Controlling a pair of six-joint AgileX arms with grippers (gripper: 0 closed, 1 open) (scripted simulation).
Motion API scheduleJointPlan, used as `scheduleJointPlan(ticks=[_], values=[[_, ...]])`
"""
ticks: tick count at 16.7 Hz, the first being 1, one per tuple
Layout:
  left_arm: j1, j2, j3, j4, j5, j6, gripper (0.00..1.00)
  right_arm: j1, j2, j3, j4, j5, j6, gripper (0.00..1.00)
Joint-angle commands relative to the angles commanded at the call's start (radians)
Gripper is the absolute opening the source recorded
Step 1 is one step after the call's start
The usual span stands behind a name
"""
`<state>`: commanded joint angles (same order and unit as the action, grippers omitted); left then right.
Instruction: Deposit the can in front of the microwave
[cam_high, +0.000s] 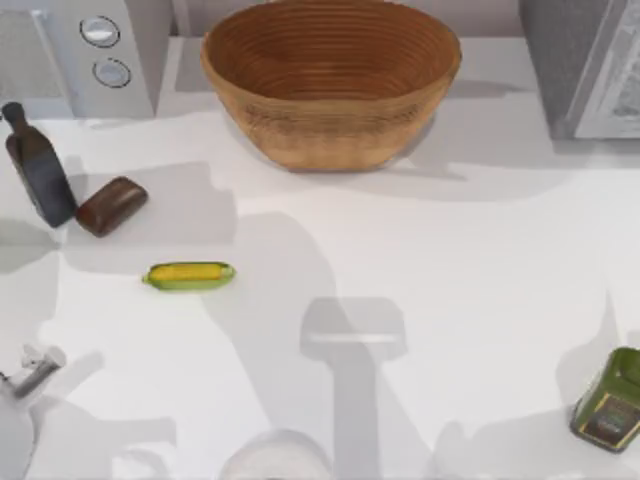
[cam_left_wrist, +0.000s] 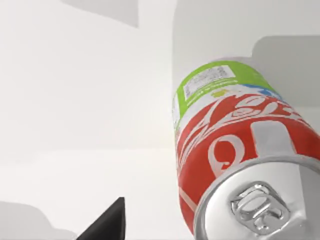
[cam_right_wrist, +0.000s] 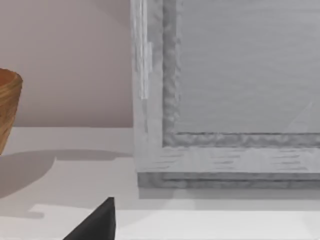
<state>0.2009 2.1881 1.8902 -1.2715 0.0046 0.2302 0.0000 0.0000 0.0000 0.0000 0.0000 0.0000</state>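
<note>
While the left wrist view looks down on the can (cam_left_wrist: 240, 150), it stands upright on the white table (cam_left_wrist: 75, 125), red upper half and green lower half plain, silver lid with pull tab nearest the lens. One dark fingertip of the left gripper (cam_left_wrist: 107, 222) shows beside the can and apart from it; whether those fingers are spread or pressed together cannot be told. From above, part of the left arm (cam_high: 30, 370) sits at the table's left edge, well away from the microwave (cam_high: 100, 50), which occupies the far left corner with its two round dials facing the table. Just in front of the microwave stands a dark bottle (cam_high: 38, 165), tilted, with a brown bread loaf (cam_high: 112, 205) touching or nearly touching its base. An ear of corn (cam_high: 190, 275) lies farther out from the microwave. A wicker basket (cam_high: 330, 90) stands to the microwave's right, and a darker grey box (cam_high: 590, 60) beyond that. An olive-green tin (cam_high: 612, 400) is at the opposite near corner. The right wrist view faces that grey box (cam_right_wrist: 225, 100); one dark fingertip of the right gripper (cam_right_wrist: 97, 222) shows, finger state undeterminable.
</note>
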Motion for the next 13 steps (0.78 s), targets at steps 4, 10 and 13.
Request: scheduleJointPlan(ticks=[4,10,13], values=[[0.002,0.000,0.000,0.000,0.000,0.000,1.00,0.000,0.000,0.000,0.000,0.000,0.000,1.00],[0.002,0.004,0.115,-0.113,0.000,0.000,1.00,0.000,0.000,0.000,0.000,0.000,0.000,1.00],[0.001,0.004,0.164,-0.160,0.000,-0.001,1.00,0.000,0.000,0.000,0.000,0.000,0.000,1.00]])
